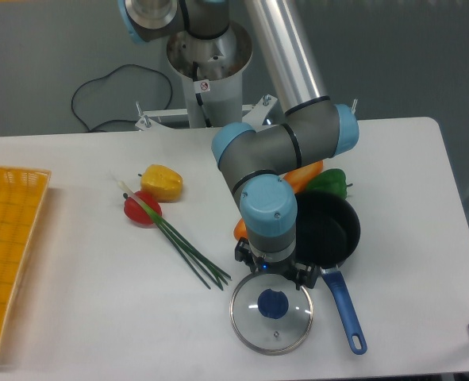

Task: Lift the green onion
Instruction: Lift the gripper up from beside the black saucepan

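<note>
**A:** So where's the green onion (174, 232) sitting relative to the tool (271, 268)?

**B:** Off to the camera-left of it, flat on the tabletop (83, 317). Its long axis runs diagonally — pale root end up by the red pepper (141, 209) and yellow pepper (162, 182), far from the tool, dark tips fanning out down toward it. The tips are the nearest bit, just beside the glass lid (271, 317).

**A:** And the tool itself?

**B:** Hanging over the lid's blue knob, next to the black pan (329, 228). The wrist hides the fingers, so I can't tell if it's wide or narrow — doesn't look like it's carrying anything. My guess: slide left, and turn to close across the stalks.
</note>
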Robot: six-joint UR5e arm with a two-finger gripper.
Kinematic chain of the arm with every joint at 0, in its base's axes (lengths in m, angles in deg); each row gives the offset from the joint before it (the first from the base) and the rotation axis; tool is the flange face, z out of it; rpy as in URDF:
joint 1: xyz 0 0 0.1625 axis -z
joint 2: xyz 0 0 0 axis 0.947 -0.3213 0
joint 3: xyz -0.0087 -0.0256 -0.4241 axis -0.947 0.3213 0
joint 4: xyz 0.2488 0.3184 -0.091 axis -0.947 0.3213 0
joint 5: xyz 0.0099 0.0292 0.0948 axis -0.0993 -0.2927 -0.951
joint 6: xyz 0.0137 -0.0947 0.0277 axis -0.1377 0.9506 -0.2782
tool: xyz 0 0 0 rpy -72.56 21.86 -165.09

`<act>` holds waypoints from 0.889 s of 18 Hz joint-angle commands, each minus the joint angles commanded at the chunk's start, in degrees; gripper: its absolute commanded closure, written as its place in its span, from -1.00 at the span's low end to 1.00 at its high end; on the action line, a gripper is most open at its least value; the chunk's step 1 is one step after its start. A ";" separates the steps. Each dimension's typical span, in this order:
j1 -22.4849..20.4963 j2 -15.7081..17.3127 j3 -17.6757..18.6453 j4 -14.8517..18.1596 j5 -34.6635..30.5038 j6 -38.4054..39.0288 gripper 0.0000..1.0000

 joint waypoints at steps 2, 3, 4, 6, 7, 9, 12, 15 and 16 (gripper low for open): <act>0.09 -0.17 0.09 0.00 -0.18 -0.35 -1.00; 0.09 -0.18 0.09 0.00 -0.09 -0.27 -1.00; 0.09 -0.18 0.09 0.00 -0.09 -0.26 -1.00; 0.09 -0.09 0.26 0.17 -0.26 -0.18 -1.00; 0.09 0.00 0.26 0.26 -0.35 -0.09 -1.00; 0.35 0.35 0.61 0.53 -0.79 0.00 -1.00; 0.62 0.97 1.84 0.44 -4.74 0.35 -1.00; 0.35 2.54 4.73 0.97 -4.83 1.40 -1.00; 0.26 3.07 5.36 0.97 -4.92 1.49 -1.00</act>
